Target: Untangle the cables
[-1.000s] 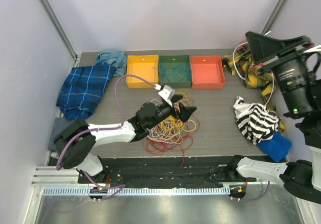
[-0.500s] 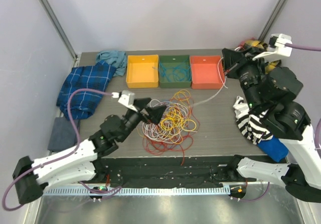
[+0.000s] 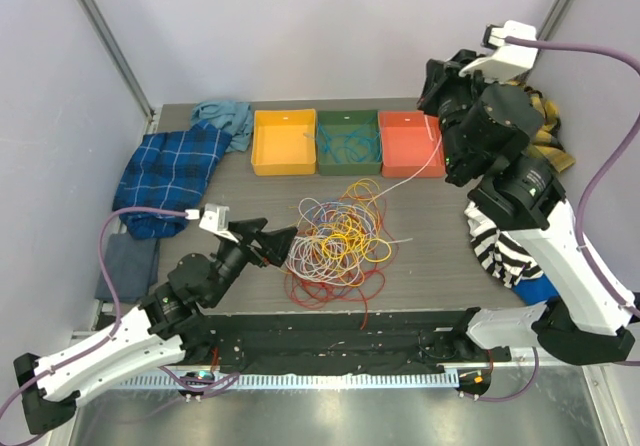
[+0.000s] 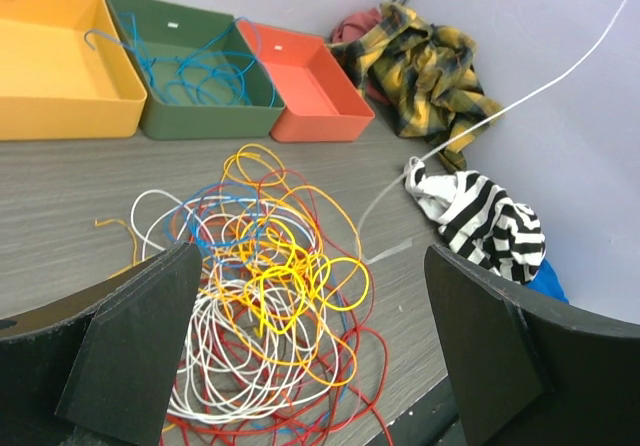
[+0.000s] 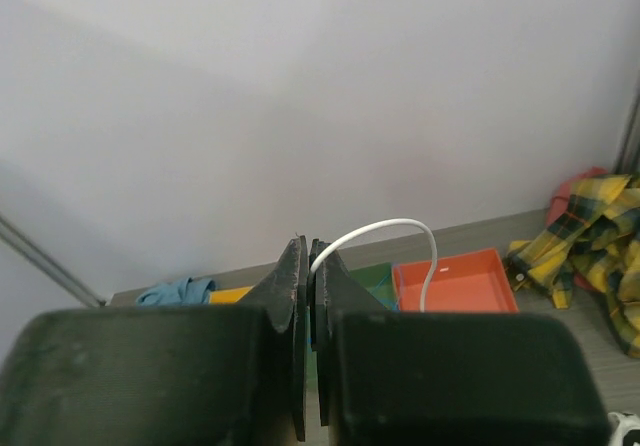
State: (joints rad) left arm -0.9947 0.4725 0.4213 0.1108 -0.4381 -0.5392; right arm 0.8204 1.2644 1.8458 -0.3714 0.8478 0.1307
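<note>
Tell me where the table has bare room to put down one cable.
Free: the strip between the pile and the striped cloth, with a white cable crossing its far part; also the patch bordered by the blue cloth, the yellow bin and the pile. Crowded: the middle, at the pile and the left gripper.
</note>
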